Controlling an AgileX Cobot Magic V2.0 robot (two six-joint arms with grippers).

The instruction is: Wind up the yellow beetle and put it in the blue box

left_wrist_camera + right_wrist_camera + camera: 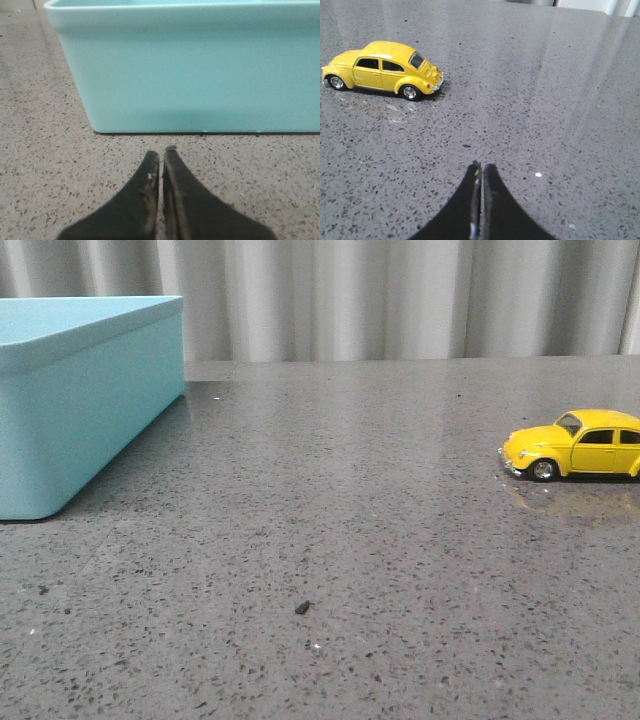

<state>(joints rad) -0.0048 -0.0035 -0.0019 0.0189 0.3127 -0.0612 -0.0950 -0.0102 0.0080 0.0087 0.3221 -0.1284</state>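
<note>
The yellow beetle (578, 444) stands on its wheels at the right edge of the front view, nose pointing left. It also shows in the right wrist view (382, 70), well apart from my right gripper (481, 167), which is shut and empty over bare table. The blue box (80, 390) stands at the far left of the table. Its wall fills the left wrist view (200, 70), a short way beyond my left gripper (161, 154), which is shut and empty. Neither gripper shows in the front view.
The grey speckled table (350, 540) runs between box and car. A small dark crumb (302, 608) lies near the front middle. A grey pleated curtain (400, 295) hangs behind the table.
</note>
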